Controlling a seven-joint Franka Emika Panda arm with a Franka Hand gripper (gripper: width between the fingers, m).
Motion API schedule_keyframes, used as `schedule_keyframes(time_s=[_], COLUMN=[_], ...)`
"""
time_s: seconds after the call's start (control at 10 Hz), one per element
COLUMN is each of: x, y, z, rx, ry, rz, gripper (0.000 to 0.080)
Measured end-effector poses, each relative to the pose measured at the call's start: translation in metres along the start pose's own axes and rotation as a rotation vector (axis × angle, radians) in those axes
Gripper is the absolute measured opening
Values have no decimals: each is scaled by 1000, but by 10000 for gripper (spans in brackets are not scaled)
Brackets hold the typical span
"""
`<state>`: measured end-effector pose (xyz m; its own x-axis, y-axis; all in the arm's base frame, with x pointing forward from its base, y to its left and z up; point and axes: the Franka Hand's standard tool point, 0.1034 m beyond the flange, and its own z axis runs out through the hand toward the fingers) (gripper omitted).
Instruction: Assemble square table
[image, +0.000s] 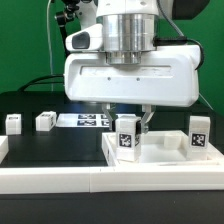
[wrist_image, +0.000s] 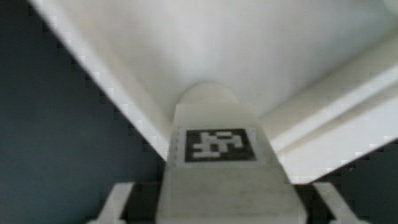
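Holding a leg (wrist_image: 217, 143) upright in the pincer (image: 134, 122), jaws drawn narrow and, as far as the blurred wrist view allows, pressed against its two flanks. Hanging straight below the pincer, over a corner of the square table top (image: 165, 165), tagged face turned toward the exterior camera; whether resting on the tray floor or just above it, impossible to tell. Standing on the same top, near the pincer toward the exterior view's right, a second leg (image: 198, 135). Lying well apart from the pincer toward the exterior view's left, on the dark worktop (image: 30, 102), two more legs (image: 14, 122) (image: 45, 120), with the marker board (image: 85, 120) between them and the pincer. Judging by looks: small, light, rigid blocks of smooth plastic, likely slippery and apt to twist if pinched near an end. Best taken across the flat flanks at mid-height, squarely, leaving the tag uncovered. As for the top, probably broad, stiff and too wide to span; better pushed or steadied at the raised rim than lifted. Worth keeping a firm, centred hold while seating the leg into its corner.
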<state>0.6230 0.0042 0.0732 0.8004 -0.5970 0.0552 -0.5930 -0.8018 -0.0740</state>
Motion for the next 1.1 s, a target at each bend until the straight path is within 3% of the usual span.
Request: schedule_keyframes(time_s=[1.1], x=[-2], y=[-3], z=[1], rx=[20], ry=[-32], rz=[963], gripper=[290])
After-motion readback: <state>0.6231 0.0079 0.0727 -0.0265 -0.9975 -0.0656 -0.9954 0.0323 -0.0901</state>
